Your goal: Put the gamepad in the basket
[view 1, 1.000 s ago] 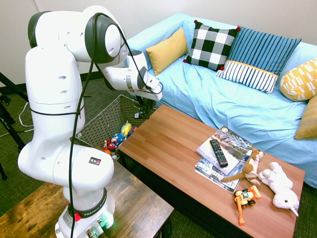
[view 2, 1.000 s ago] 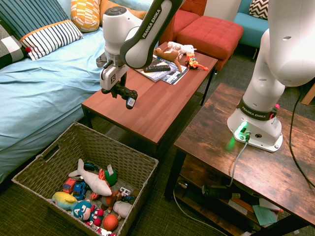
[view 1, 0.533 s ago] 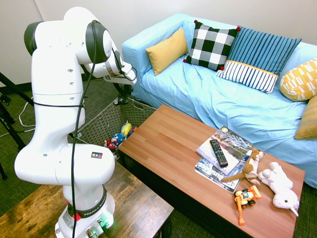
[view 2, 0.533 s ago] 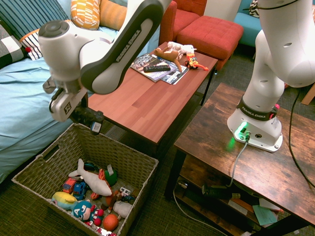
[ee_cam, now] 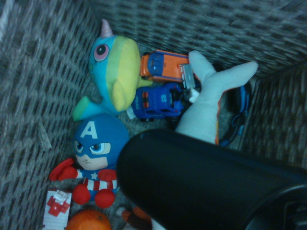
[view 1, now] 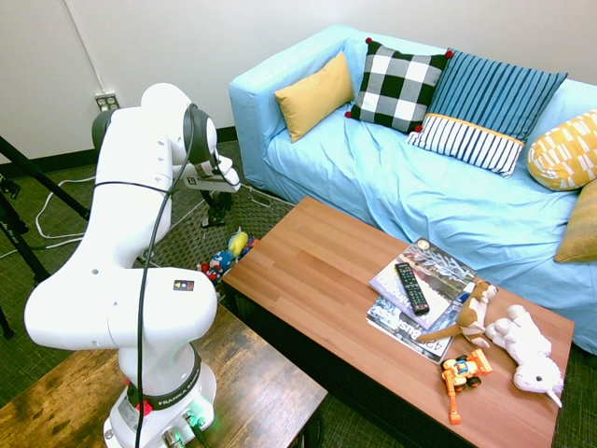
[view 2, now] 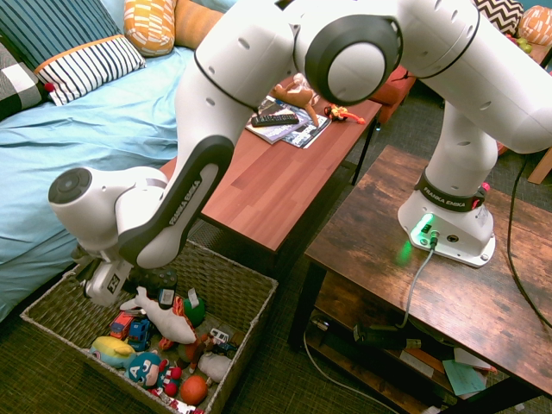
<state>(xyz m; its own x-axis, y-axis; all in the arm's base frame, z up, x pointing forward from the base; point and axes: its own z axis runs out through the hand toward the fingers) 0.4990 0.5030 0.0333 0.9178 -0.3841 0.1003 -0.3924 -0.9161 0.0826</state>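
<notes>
The gamepad (view 2: 159, 281) is a small black controller held just above the toys inside the basket (view 2: 251, 285), and my gripper (view 2: 152, 279) is shut on it. In the first exterior view the gripper (view 1: 216, 211) hangs low over the wicker basket (view 1: 245, 216), behind the arm. The wrist view shows the gamepad (ee_cam: 201, 187) as a big black curved shape over the basket's woven wall (ee_cam: 192, 24) and its toys.
In the basket lie a shark plush (view 2: 166, 317), a Captain America plush (ee_cam: 93, 158), toy cars (ee_cam: 160, 84) and other toys. The wooden coffee table (view 1: 326, 280) beside it bears magazines with a black TV remote (view 1: 411, 287), plush animals and an orange toy. The blue sofa (view 1: 420, 187) stands behind.
The arm has swung from over the table's end down into the basket, carrying the gamepad with it. The gripper has stayed shut.
</notes>
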